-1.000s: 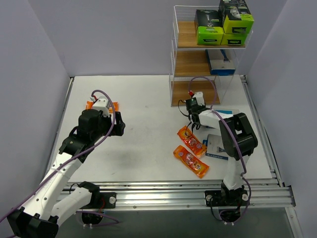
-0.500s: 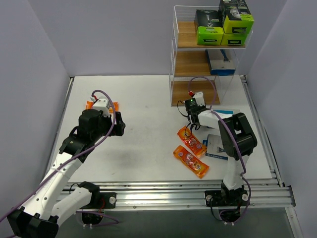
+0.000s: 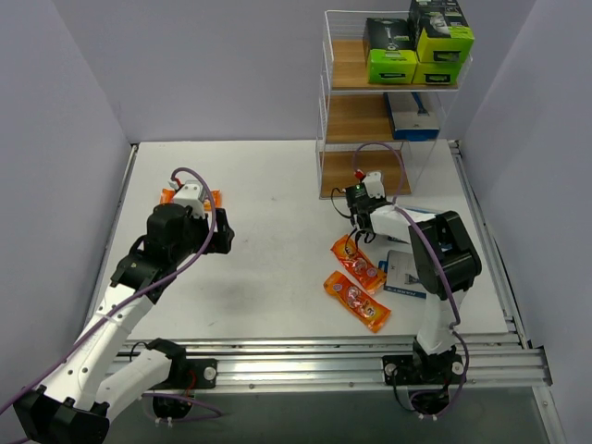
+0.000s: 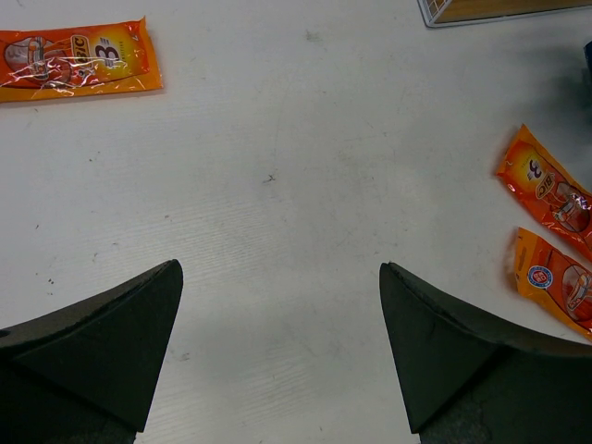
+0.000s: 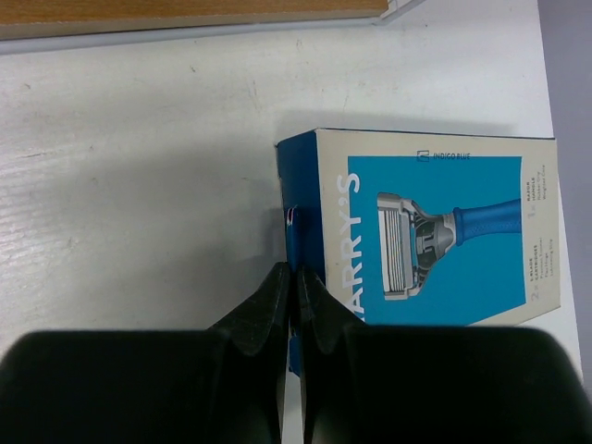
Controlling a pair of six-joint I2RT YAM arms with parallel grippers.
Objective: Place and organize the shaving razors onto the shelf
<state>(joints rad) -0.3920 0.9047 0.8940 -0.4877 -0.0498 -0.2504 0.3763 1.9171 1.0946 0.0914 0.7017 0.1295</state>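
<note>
My right gripper (image 5: 294, 270) is shut, its tips meeting over the left edge of a flat blue razor card (image 5: 435, 227) that lies on the table just in front of the shelf (image 3: 326, 111). The card's thin tab is pinched between the fingers. A second blue card (image 3: 402, 275) lies under the right arm. Two orange razor packets (image 3: 359, 262) (image 3: 356, 301) lie mid-table, and a third (image 4: 74, 60) lies at far left. My left gripper (image 4: 279, 265) hangs open over bare table. Black-and-lime boxes (image 3: 390, 51) fill the top tier, and a blue pack (image 3: 412, 120) rests on the middle tier.
Grey walls close in the table on the left, back and right. A metal rail (image 3: 351, 356) runs along the near edge by the arm bases. The right arm's elbow (image 3: 449, 250) juts out above the cards at the right.
The right gripper's jaws have closed fully at the card's edge, and its wrist has shifted slightly. That card has shifted; the left arm and all other packs have stayed put.
</note>
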